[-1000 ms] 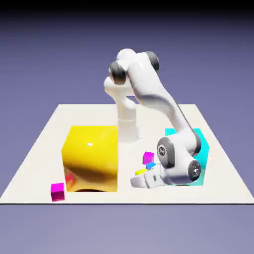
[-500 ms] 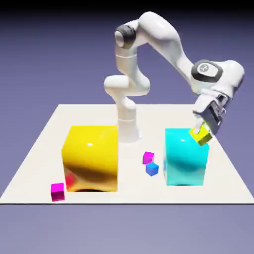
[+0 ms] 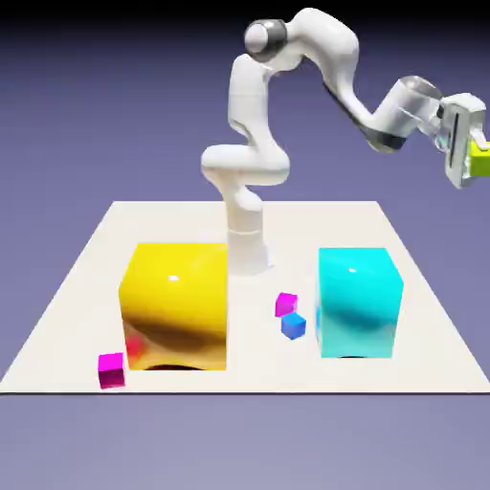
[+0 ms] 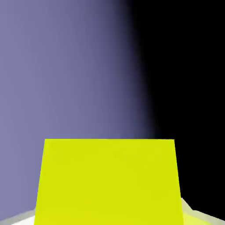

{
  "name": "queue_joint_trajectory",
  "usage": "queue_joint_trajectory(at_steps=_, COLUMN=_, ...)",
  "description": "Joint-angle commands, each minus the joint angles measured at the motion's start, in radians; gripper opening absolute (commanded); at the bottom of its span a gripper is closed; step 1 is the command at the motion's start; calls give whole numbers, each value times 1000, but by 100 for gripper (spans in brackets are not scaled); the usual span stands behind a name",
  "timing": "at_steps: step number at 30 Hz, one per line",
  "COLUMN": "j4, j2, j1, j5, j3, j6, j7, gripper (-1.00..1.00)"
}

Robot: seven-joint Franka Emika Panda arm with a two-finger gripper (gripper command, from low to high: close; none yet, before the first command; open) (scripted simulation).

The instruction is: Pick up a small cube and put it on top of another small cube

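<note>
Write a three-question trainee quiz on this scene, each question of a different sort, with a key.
1. True or false: the claw is shut on the tiny yellow cube.
2. Which big block stands on the exterior view's right? A) yellow B) cyan C) pink
3. Fill in: the small blue cube lies next to a small ___ cube.

Key: 1 true. 2 B, the cyan block; the big yellow block stands on the left. 3 pink.

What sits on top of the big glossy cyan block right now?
Nothing: the big glossy cyan block's top face is bare. The tiny plain yellow cube is clamped in the gripper, high near the exterior view's right edge. The block's underside and far side are hidden.
</note>
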Motion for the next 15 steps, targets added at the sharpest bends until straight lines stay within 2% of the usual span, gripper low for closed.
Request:
queue_joint_trajectory(at_steps=1, j4=-18, j2=-36, j1=-6, j5=-33, j3=26, j6=36, j7=24, gripper=-100)
queue_joint_trajectory(at_steps=15, j4=-273, j2=-544, j1=-85, j5=-485, j3=394, j6=549, j7=349, gripper=-100)
